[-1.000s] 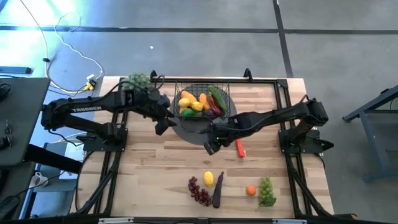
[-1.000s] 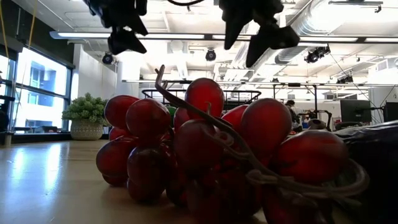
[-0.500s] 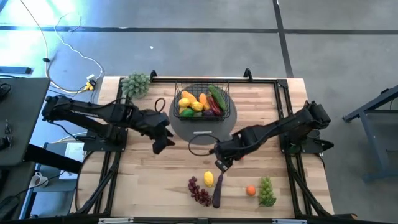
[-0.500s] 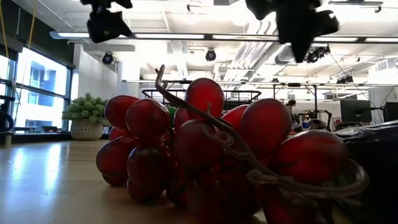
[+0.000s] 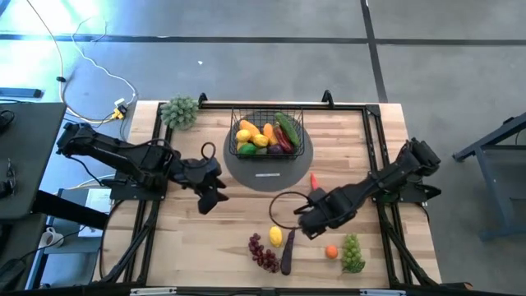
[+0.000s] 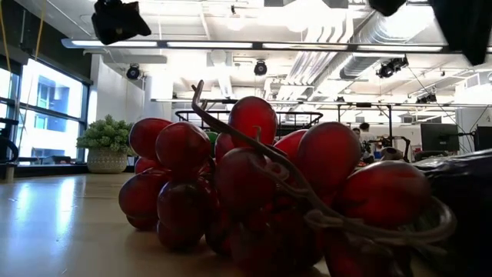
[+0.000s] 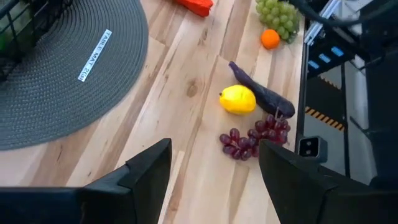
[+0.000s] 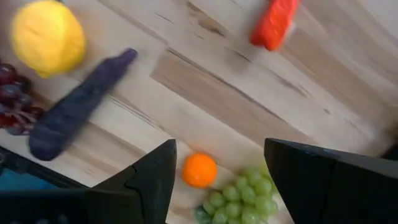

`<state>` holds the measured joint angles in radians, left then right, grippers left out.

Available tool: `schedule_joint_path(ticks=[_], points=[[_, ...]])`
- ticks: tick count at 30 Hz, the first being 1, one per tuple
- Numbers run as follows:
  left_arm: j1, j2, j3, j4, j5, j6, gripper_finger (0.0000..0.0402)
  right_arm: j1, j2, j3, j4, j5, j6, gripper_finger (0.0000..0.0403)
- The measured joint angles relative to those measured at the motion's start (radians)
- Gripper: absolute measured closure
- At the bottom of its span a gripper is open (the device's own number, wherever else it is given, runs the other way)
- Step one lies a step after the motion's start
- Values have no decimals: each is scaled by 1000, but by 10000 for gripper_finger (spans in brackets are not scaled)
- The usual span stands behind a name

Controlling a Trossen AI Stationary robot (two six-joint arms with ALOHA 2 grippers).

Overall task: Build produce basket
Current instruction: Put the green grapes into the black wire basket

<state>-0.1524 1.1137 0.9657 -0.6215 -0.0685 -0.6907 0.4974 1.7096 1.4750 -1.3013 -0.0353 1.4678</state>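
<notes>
The basket [image 5: 265,134], upper centre of the high view, already holds several pieces. Lower centre on the bench [image 5: 189,238] lie a lemon [image 5: 275,237], purple grapes [image 5: 263,252], eggplant [image 5: 287,252], orange [image 5: 330,252], green grapes [image 5: 352,252] and a red piece [image 5: 316,182] (six left). The right pincer [image 5: 306,220] hovers there, spread wide and empty; the left pincer [image 5: 210,200], mid-left, is likewise wide and empty.

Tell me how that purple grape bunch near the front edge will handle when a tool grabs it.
The purple grape bunch is a loose cluster of round, glossy berries on a thin stem, so a pinch may slip off a berry. It will probably sag or swing rather than lift stiffly. Lying sprawled and uneven beside the lemon, it seems unlikely to roll.
</notes>
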Motion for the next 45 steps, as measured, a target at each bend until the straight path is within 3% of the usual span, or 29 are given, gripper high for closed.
schedule_joint_path(ticks=[23,45], points=[[0,0,0,-48,0,1,174,297,18,-1,-98,28,600,178],[0,0,0,-47,9,-32,174,429,181,-1,-72,-19,813,178]])
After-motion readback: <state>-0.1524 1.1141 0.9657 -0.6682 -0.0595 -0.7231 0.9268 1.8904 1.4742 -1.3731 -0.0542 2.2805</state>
